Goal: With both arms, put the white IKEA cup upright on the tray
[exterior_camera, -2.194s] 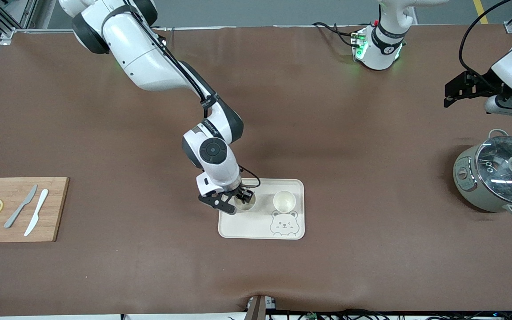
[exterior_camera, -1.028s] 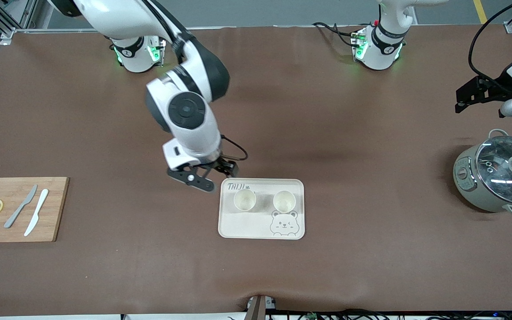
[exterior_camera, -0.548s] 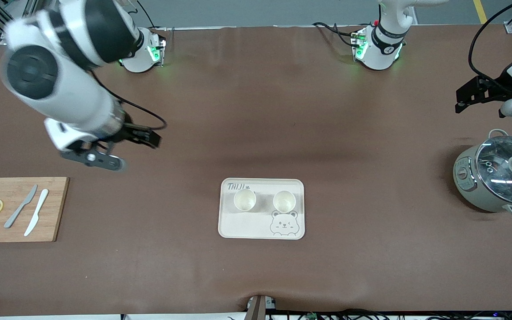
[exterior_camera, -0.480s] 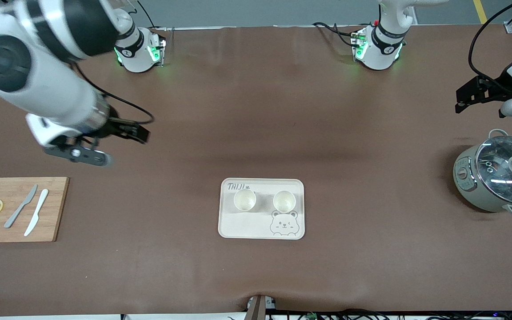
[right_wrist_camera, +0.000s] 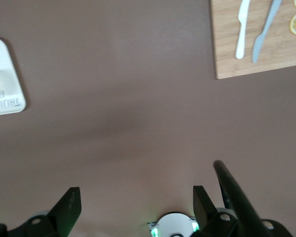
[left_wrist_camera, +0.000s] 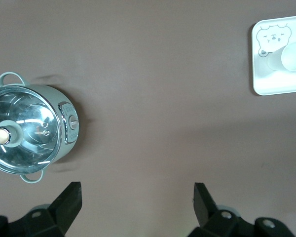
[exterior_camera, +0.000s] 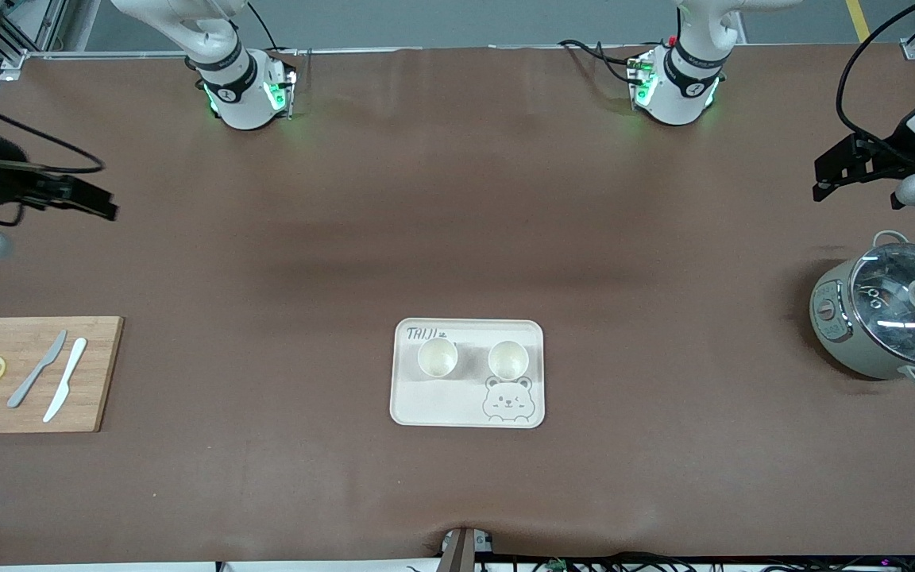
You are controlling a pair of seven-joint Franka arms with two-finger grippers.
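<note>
Cups: two white cups are seen upright on the tray, mouths up; one (exterior_camera: 437, 357) toward the right arm's end, the other (exterior_camera: 507, 359) toward the left arm's end, side by side and apart, with no visible cue as to which one is the task's cup.
Tray: the tray (exterior_camera: 434, 405) lies mid-table, nearer the front camera than both bases; the bear drawing sits at its near edge, under the second cup.
Key relation: both cups lie well apart from either set of jaws; their axes are vertical, so no righting is judged to be needed.
Right gripper: the right gripper (exterior_camera: 68, 195) is held over bare table at the right arm's end, above no object; jaws are spread wide and empty, as the right wrist view (right_wrist_camera: 133, 205) shows.
Left gripper: the left gripper (exterior_camera: 851, 163) is held over table near the pot; jaws are wide apart and empty in the left wrist view (left_wrist_camera: 135, 205).
Nearer arm: neither is clearly nearer the tray.
Surroundings: a lidded pot (exterior_camera: 890, 314) at the left arm's end; a cutting board (exterior_camera: 96, 373) with two knives and lemon slices at the right arm's end.
Obstruction: none is seen between tray and arms.
Progress: placement is judged complete.
</note>
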